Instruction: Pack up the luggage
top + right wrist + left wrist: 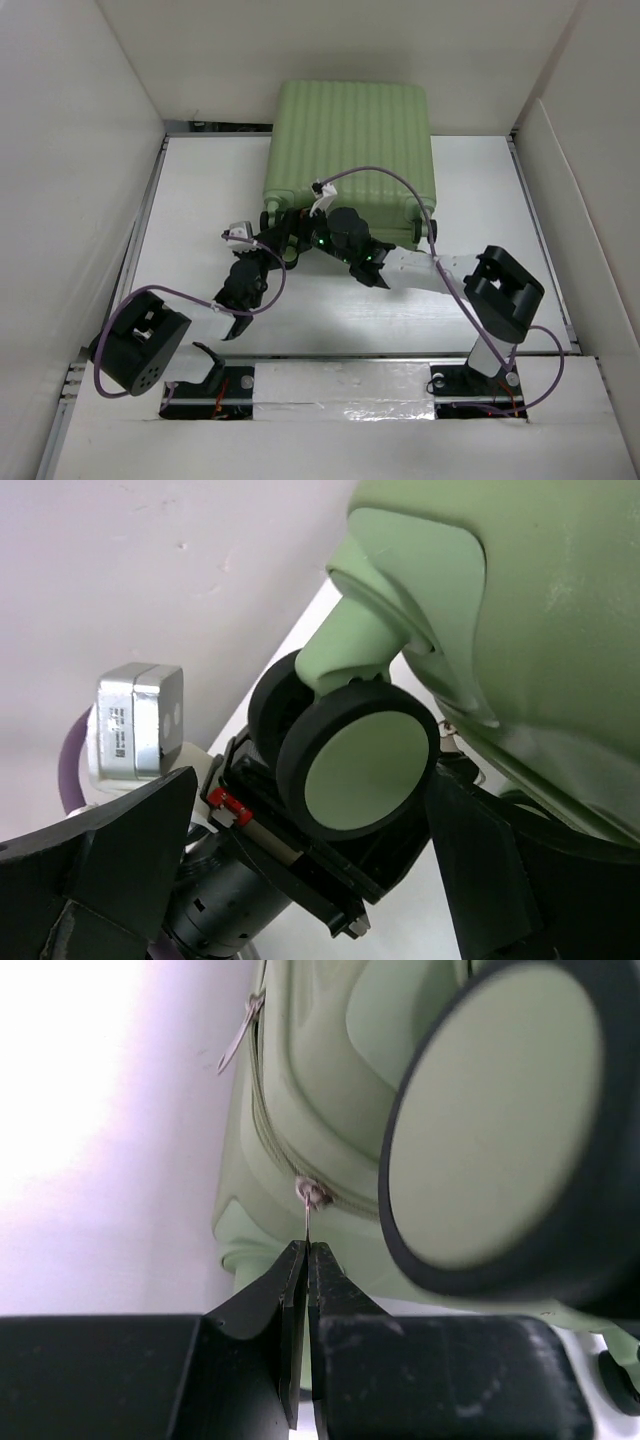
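Looking at the luggage (350, 150) lying flat with the lid down at 12 o'clock from the arm bases, on the far half of the white table (200, 200), ribbed shell up and wheels toward 6. Got the left gripper (305, 1250) pinched tight on the thin metal zip pull (307, 1218), with the slider (313, 1194) sitting right at 12 o'clock off the fingertips. Worth noting the zip track (262, 1120) coming down from 11 o'clock to the slider, then bending off toward 3 under the wheel (490, 1120). So probably best to drag along that line rather than straight back. Guessing zip work is the step in hand, with the left clearly the nearer arm for it. Can't tell how much of the zip is done up. Got the right gripper (315, 780) spread wide with the wheel between its fingers, not squeezed as far as can be seen. Material-wise: smooth glossy moulded shell, rounded corners, fine-toothed zip tape, black rubbery tyre around a pale green hub. Expecting that tiny flat pull to slip out easily if tugged at an angle.
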